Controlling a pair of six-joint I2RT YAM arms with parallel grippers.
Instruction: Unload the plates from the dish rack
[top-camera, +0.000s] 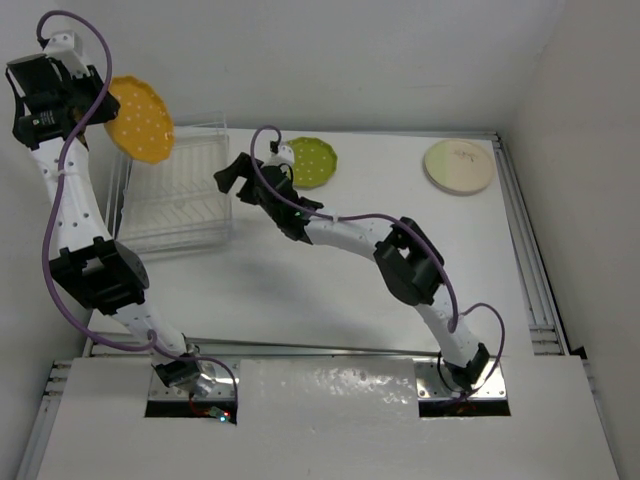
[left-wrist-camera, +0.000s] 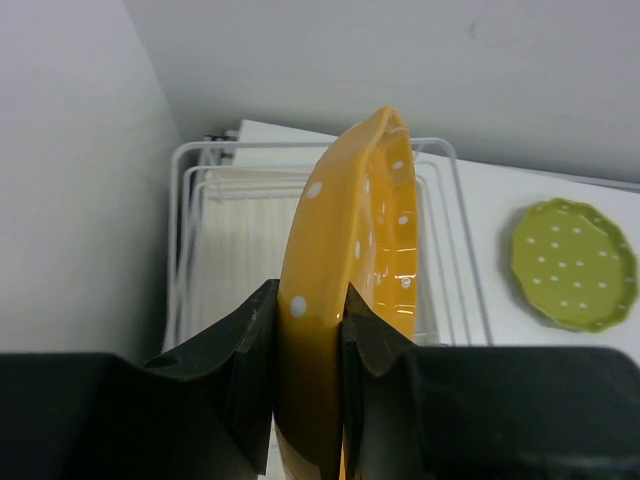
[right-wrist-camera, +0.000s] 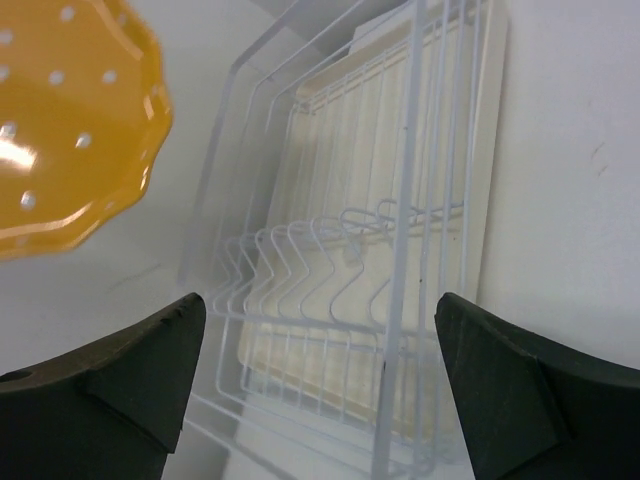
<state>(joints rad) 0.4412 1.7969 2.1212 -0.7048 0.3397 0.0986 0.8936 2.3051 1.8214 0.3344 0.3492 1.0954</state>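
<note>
While the left gripper (left-wrist-camera: 308, 305) has the orange plate (left-wrist-camera: 350, 230) pinched by its rim, the plate hangs clear above the rack (top-camera: 170, 205), up at the rack's far-left corner, not touching it. Jaws are clamped on either side of the rim, and the plate sits roughly on edge in the wrist view. Right gripper (top-camera: 232, 178) is spread wide with nothing between the fingers, hovering at the rack's right side, near the green plate (top-camera: 312, 162), which lies flat on the table (top-camera: 300, 290). Cream plate (top-camera: 459, 166) lies flat too, well apart at the far right. No plates visible in the rack slots, and I can't see a pink one anywhere.

Handling, my read: glazed ceramic — stiff, fairly heavy for a rim pinch, slick, chips if dropped. The wavy rim gives the pads uneven contact, so the plate could pivot in the grip when tilted. I'd hold it deep on the rim as now, swing slowly, and lower it flat before letting go — no drop.
</note>
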